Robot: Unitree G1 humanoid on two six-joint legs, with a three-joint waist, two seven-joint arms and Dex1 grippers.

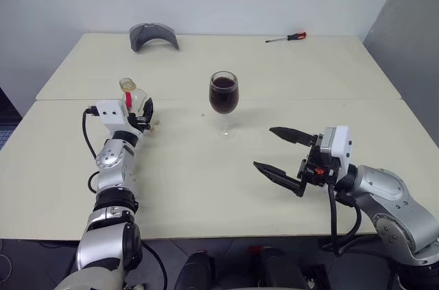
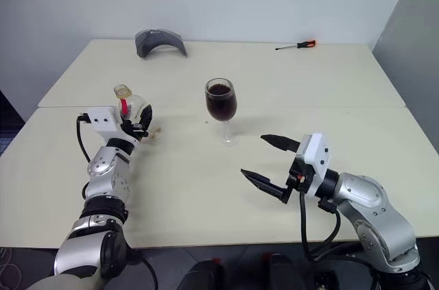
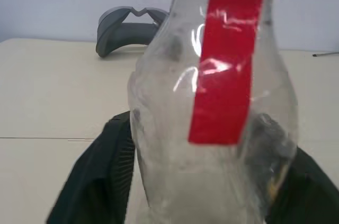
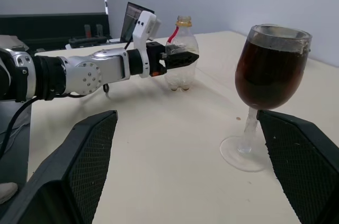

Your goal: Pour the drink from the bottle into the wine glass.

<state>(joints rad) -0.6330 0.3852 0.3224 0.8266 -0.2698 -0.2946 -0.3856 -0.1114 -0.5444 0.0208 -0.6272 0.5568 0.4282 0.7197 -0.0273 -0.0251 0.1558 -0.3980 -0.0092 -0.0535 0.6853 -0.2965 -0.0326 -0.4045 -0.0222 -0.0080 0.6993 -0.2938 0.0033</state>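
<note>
The emptied bottle (image 4: 180, 54) is stood upright near the counter's (image 1: 274, 77) left edge, flanked by the left gripper's (image 1: 143, 117) jaws, whose grip cannot be told; the wine glass (image 1: 223, 94), filled with dark drink (image 4: 267, 75), is stood mid-counter; the right gripper's (image 1: 278, 151) jaws are spread, empty.

bottle (image 1: 134, 100) left of wine glass (image 1: 223, 100) on table (image 1: 206, 180) (both upright); screwdriver (image 1: 287, 38) behind

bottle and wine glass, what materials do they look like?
Bottle: clear, glossy, probably thin plastic; lobed moulded base, red label strip. Empty now.
Wine glass: clear and smooth, looks like glass, though clear plastic cannot be ruled out; thin stem, round foot, dark drink inside.
</note>
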